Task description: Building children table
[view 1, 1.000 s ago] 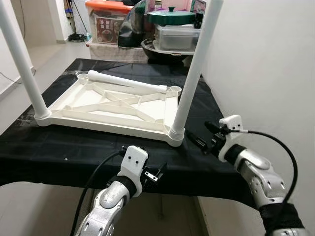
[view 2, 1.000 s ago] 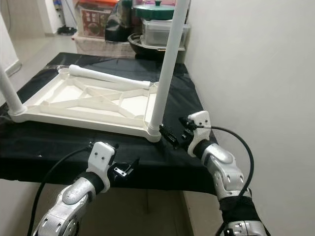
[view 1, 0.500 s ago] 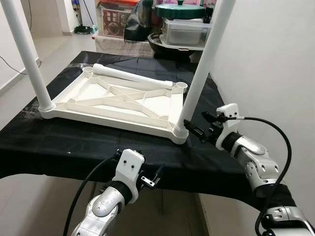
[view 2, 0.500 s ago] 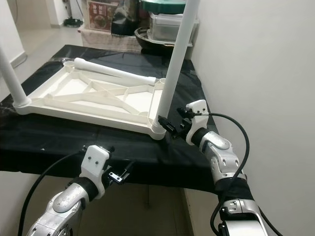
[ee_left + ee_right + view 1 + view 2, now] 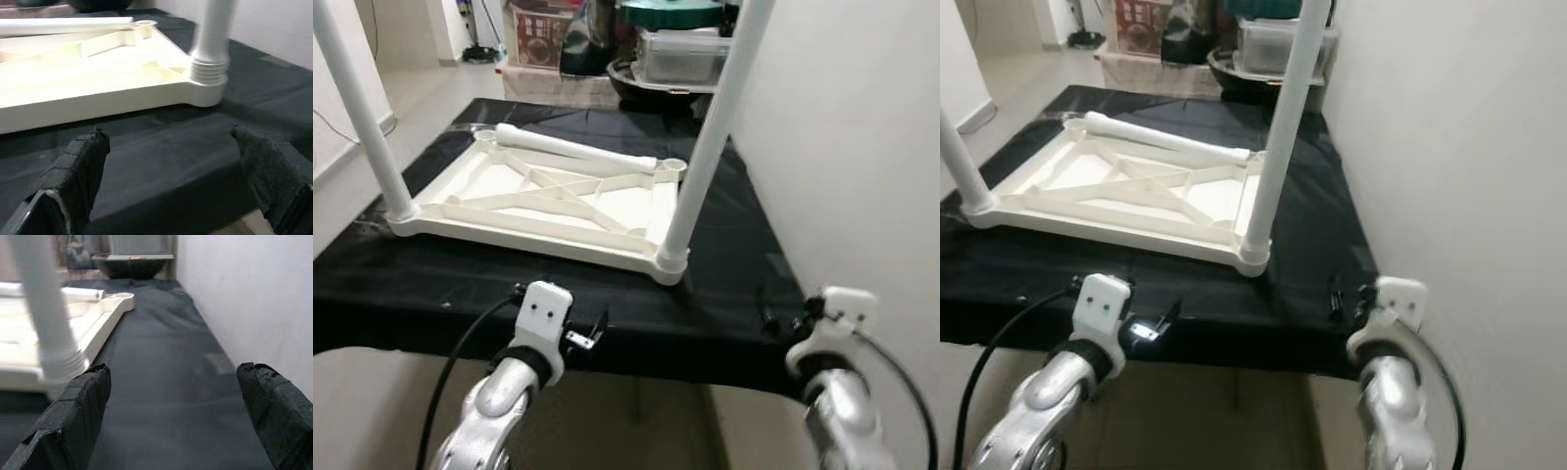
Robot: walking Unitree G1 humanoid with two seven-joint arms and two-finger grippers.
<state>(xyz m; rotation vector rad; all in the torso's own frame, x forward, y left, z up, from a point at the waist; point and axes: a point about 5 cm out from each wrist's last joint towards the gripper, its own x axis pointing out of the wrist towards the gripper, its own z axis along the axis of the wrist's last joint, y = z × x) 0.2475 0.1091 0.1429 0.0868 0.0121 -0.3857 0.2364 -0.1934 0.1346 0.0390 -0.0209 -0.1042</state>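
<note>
We see the white tabletop [image 5: 548, 201] lying upside down on the black cloth [image 5: 734, 245], two legs [image 5: 705, 137] standing upright in its near corners and a loose leg [image 5: 573, 149] at its 12 o'clock edge. Our left gripper [image 5: 592, 333] at 6 o'clock and right gripper [image 5: 769, 313] at 4 o'clock both hover with jaws released, grasping nothing.

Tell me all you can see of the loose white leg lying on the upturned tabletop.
The loose leg is a plain white tube, plastic by the look, with a slightly wider collar at its left end. It lies flat across the far edge of the upturned white tabletop, resting on its ribbed underside, running from one far corner socket to the other. It is not screwed in, unlike the near right leg and near left leg standing upright in the near corners. Neither hand touches it.
</note>
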